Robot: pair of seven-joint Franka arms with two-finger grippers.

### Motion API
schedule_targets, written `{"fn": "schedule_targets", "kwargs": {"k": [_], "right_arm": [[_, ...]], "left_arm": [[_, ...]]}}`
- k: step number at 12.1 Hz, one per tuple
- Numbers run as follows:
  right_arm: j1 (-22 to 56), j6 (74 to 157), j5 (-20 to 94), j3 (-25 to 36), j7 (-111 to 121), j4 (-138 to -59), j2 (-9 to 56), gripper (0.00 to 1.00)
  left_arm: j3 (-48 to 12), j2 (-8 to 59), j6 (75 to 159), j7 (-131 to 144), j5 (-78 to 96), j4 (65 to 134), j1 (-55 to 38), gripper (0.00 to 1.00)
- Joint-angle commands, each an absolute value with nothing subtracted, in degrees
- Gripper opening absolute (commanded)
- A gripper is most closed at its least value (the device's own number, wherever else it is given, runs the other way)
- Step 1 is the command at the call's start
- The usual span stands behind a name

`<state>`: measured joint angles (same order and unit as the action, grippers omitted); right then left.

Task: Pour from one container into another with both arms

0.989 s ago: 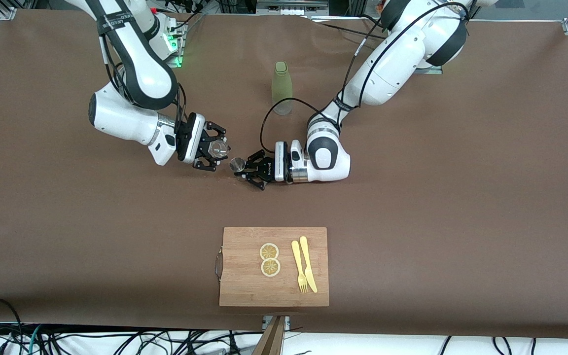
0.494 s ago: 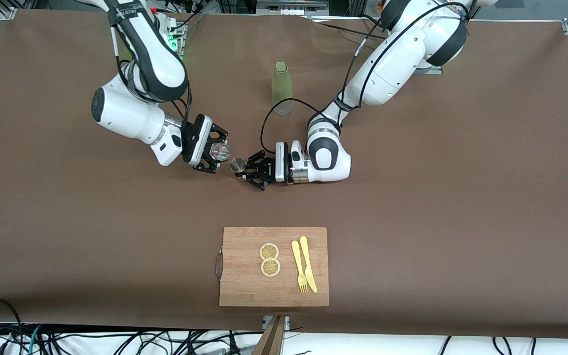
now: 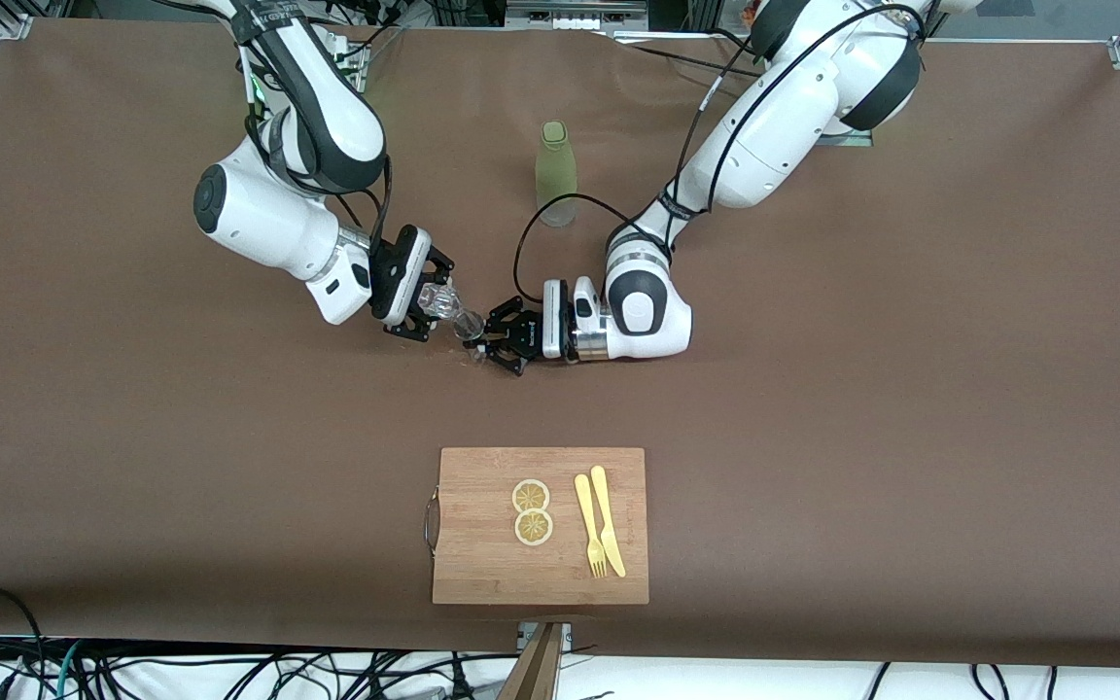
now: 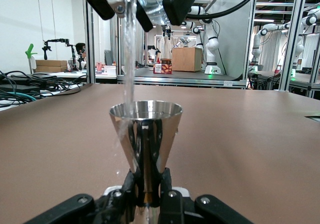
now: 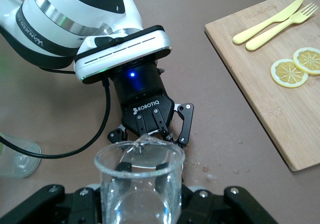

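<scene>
My right gripper (image 3: 427,303) is shut on a clear glass beaker (image 3: 440,300) holding water, tipped with its lip over a small metal cone-shaped cup (image 3: 470,328). A thin stream of water (image 4: 130,49) falls from the beaker (image 4: 150,1) into that cup (image 4: 145,129). My left gripper (image 3: 494,340) lies low over the table's middle, shut on the cup's narrow lower part (image 4: 146,184). In the right wrist view the beaker (image 5: 140,184) fills the foreground between my right gripper's (image 5: 140,170) fingers, with the left gripper (image 5: 152,121) just past its rim.
A green bottle (image 3: 556,175) stands farther from the front camera than the grippers. A wooden cutting board (image 3: 482,554) with two lemon slices (image 3: 532,511) and a yellow fork and knife (image 3: 599,533) lies near the front edge. Water drops (image 5: 205,168) spot the table by the left gripper.
The right arm has tipped the beaker further, bringing its lip over the metal cup. The left arm has stayed still.
</scene>
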<state>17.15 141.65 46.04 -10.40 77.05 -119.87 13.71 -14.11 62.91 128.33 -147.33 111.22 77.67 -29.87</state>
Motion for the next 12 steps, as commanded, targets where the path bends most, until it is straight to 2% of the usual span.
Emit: {"fn": "schedule_targets", "kwargs": {"k": [1, 6, 12], "right_arm": [[17.4, 142.5, 45.0, -10.5, 76.3, -120.8, 12.9, 0.26], [16.4, 142.5, 45.1, -10.5, 77.8, -124.6, 10.6, 0.26], [13.9, 142.0, 45.7, -10.5, 78.5, -124.5, 9.6, 0.26]], "left_arm": [[-13.7, 63.9, 128.8, -149.5, 113.8, 75.8, -30.8, 0.00], [-13.3, 63.8, 128.5, -149.5, 113.4, 75.9, -30.7, 0.00], [-13.3, 63.7, 128.4, -149.3, 113.3, 75.9, -30.7, 0.00]]}}
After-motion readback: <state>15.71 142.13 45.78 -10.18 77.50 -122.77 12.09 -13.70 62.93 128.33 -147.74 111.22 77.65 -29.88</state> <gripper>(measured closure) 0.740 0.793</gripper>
